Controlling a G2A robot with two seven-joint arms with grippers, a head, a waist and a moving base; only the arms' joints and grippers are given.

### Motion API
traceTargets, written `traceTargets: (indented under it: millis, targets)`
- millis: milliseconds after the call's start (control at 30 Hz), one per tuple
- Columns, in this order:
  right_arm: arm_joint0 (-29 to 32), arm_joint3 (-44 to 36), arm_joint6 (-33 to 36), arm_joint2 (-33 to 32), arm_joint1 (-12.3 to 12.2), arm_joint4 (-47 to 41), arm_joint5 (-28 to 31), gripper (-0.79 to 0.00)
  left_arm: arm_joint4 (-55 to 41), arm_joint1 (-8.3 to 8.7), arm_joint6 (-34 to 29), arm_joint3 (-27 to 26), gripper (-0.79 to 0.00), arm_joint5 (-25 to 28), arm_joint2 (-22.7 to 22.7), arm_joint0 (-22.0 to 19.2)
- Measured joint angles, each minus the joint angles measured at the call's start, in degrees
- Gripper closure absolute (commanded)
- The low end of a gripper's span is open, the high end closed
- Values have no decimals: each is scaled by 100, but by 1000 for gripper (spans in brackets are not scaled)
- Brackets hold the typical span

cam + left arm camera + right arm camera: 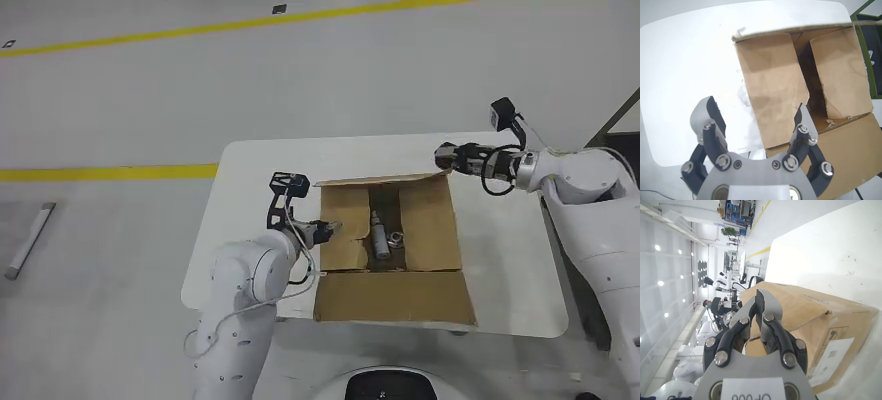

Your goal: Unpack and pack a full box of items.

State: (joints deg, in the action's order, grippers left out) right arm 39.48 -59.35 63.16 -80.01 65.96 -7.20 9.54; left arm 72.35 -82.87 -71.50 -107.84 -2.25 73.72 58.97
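box (395, 295) sits in the middle of the bench (510, 260), flaps open, grey cylinder (380, 240) lying inside between the side flaps. right claw (761, 296) is pinched almost closed at the far flap (380, 180) corner and looks to be pushing it from outside. left claw (756, 104) is spread wide and empty, straddling the left flap (772, 85). Suggest: leave the side flaps folded in, then fold the far flap down over them to close the box.

Left end effector (757, 103) spread, right one (761, 295) closed
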Motion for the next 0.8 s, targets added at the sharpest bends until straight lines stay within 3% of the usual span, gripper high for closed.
traceTargets:
  millis: [233, 533, 800]
  targets:
    - [809, -1230, -64, 162, -112, 949, 131, 0, -184, 81, -53, -567, -785, -25, 547, 362]
    - [1396, -1787, -565, 300, -167, 1517, -172, 0, -177, 81, -29, -562, -785, -5, 524, 372]
    - [1455, -2121, -897, 445, -192, 2009, -331, 0, 163, 164, 156, -717, -785, 688, 429, 462]
